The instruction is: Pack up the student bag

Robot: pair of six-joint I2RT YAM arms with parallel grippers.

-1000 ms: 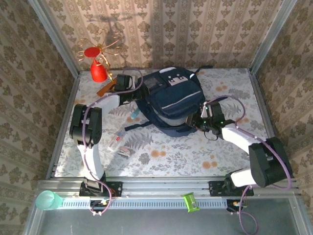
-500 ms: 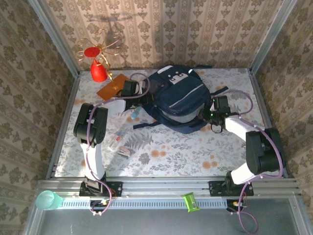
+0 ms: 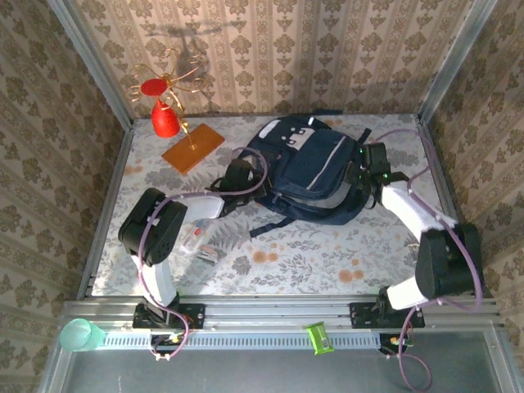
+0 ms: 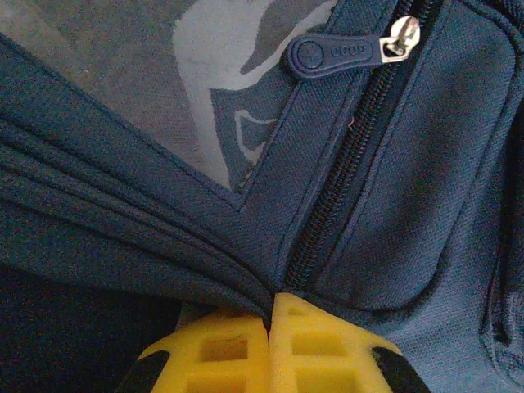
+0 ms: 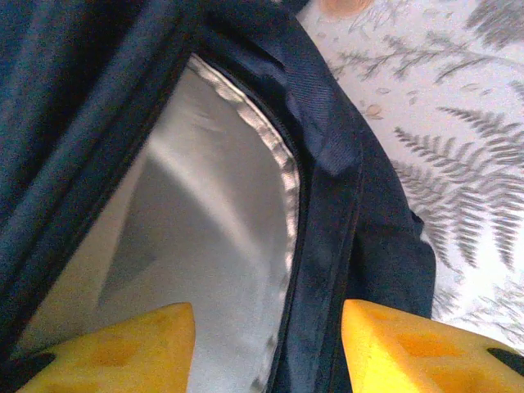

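The student bag [image 3: 315, 164], dark navy with grey trim, lies across the back middle of the table. My left gripper [image 3: 244, 177] is at its left edge. In the left wrist view its yellow fingers are pressed together at the gripper [image 4: 271, 309], pinching a fold of the bag's navy fabric [image 4: 147, 221] beside a zip whose pull [image 4: 340, 56] lies above. My right gripper [image 3: 365, 173] is at the bag's right side. In the right wrist view it [image 5: 268, 348] is open, its fingers straddling the dark rim [image 5: 327, 205] of the opening, with grey lining [image 5: 188, 221] inside.
An orange flat book [image 3: 192, 147] and a red cone ornament [image 3: 166, 120] sit at the back left. Small items [image 3: 195, 238] lie on the floral cloth near the left arm. A teal cup [image 3: 78, 334] and a green object [image 3: 316, 337] rest on the front rail.
The bag has swung round and shifted right. Both grippers moved with it, the right one going farther back. The orange book is now uncovered.
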